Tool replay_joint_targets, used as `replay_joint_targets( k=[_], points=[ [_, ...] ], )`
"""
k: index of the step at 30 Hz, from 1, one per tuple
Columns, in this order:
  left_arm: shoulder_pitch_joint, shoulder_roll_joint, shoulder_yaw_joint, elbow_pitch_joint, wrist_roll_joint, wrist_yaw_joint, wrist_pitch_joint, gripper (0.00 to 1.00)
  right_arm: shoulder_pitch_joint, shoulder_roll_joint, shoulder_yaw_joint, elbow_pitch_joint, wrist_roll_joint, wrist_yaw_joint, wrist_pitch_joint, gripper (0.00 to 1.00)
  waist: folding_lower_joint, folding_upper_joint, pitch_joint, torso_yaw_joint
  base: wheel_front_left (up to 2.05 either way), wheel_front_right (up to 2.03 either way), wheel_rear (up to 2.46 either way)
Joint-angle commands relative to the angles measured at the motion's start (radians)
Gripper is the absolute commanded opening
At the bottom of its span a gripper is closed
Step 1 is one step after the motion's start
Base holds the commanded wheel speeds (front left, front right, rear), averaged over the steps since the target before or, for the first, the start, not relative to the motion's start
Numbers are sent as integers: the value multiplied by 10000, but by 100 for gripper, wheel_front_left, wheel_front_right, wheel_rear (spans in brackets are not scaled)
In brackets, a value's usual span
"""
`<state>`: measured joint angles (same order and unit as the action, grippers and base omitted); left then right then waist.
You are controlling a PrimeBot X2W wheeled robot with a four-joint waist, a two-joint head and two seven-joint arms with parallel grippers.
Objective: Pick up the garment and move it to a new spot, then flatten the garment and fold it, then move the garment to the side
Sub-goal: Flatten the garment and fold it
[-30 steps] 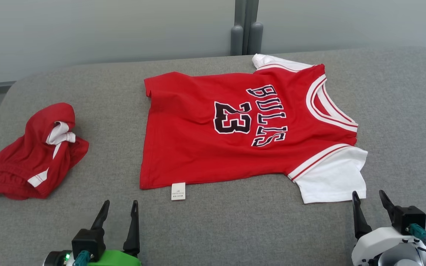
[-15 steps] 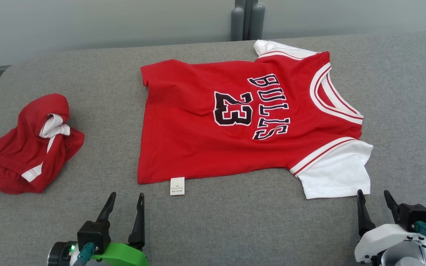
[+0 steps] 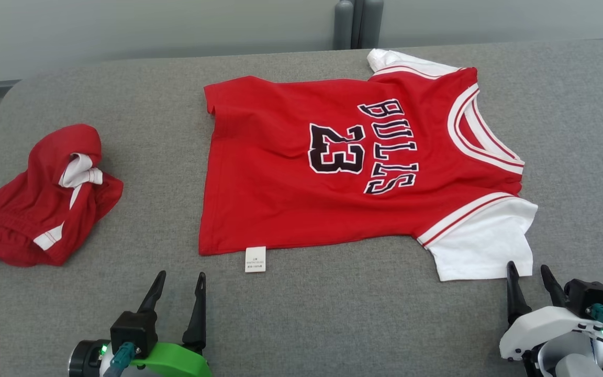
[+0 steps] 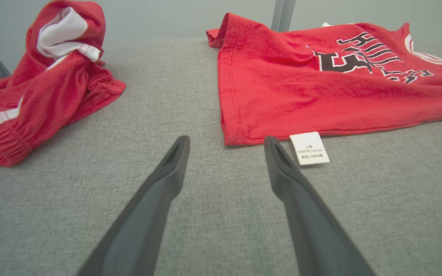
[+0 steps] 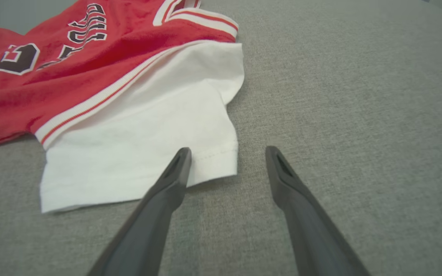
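Pincers released, I am poising the right pincer point(image 3: 527, 267) by the five-o'clock sleeve point(image 3: 482, 241) of the jersey point(image 3: 291, 199), and the left pincer point(image 3: 182, 273) near its seven-o'clock hem point(image 3: 212, 246), apparently for folding.

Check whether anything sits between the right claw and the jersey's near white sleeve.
Nothing visible does. The open right claw is at the near corner of the white sleeve. One finger overlaps its hem in the right wrist view, and bare grey surface lies around it.
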<state>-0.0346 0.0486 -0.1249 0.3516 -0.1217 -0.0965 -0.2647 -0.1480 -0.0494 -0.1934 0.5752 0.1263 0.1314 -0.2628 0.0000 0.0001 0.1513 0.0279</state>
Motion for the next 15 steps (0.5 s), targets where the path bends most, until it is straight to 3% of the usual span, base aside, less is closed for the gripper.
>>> replay_joint_targets(
  k=[1,3,5,15],
  points=[
    [-179,43,42,-2,61,-24,6,100,-124,-33,-35,112,125,-14,-26,46,0,-1,49,72,0,0,0],
    [-190,41,73,13,92,-44,6,100,-216,-35,-72,285,177,-14,-27,17,0,-1,70,117,0,0,0],
    [-190,41,99,16,118,-60,6,100,-256,-34,-118,427,251,-14,-26,0,0,-1,75,157,0,0,0],
    [-150,41,221,-10,78,-48,6,100,15,-35,30,108,-26,-14,-26,0,0,-1,-25,-143,0,0,0]
  ],
)
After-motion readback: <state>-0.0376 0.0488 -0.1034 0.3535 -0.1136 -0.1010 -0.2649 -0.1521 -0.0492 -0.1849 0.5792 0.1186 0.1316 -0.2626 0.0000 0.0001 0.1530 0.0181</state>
